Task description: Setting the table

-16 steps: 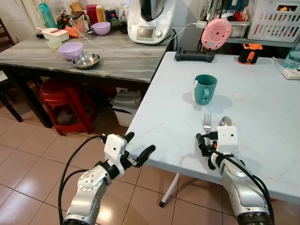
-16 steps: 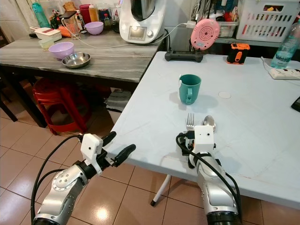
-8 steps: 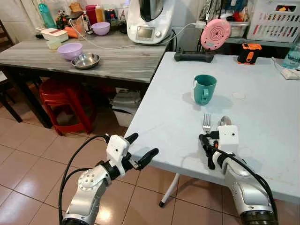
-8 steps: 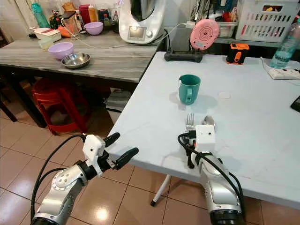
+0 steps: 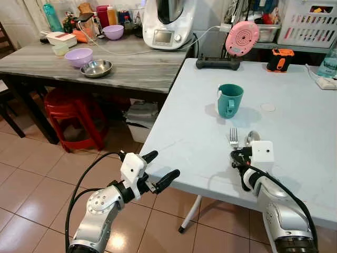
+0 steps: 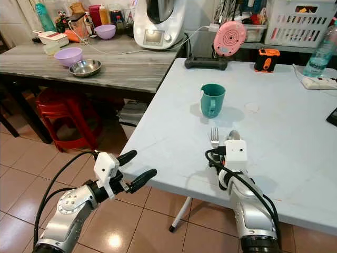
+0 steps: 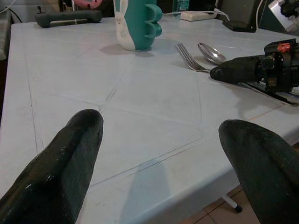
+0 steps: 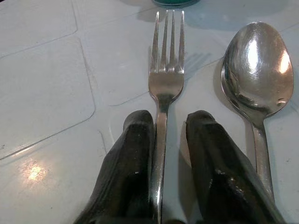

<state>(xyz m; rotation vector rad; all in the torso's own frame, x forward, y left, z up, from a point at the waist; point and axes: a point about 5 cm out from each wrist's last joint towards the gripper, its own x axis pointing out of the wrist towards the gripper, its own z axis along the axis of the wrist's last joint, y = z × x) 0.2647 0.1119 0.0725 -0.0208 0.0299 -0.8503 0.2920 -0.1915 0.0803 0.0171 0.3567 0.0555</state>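
Since a second ago the right gripper (image 8: pixel 169 126) has shifted slightly rightward at the near edge of the pale blue-white plastic table (image 5: pixel 295 105), and about as much of the silver metal fork (image 8: pixel 166 70) lies bare ahead of it; the left gripper (image 5: pixel 159 167) has drifted slightly rightward below the table's corner. Now the right gripper's two black fingers (image 8: pixel 135 154) lie flat on the tabletop on either side of the fork's handle, one touching it and the other with a thin gap showing, so they are nearly closed around it; whether they actually pinch it cannot be told. Just beside the fork, at its 3 o'clock, lies a silver metal spoon (image 8: pixel 257 74), bowl upward, roughly parallel and not touching. At 12 o'clock from the fork stands an upright teal ceramic mug (image 5: pixel 230 99) with a ribbed handle, well apart from the cutlery; its inside is hidden. The left gripper hangs off the table's near corner at about 8 o'clock from the fork, fingers spread wide with nothing between them. On the grey wood-grain side table (image 5: pixel 137 66), at 10 o'clock from the mug, a lilac plastic bowl (image 5: pixel 79 56) sits just beside a shallow stainless steel bowl (image 5: pixel 97 67) that looks empty; a smaller purple bowl (image 5: pixel 113 31) stands further back near a white kitchen machine (image 5: pixel 168 21).
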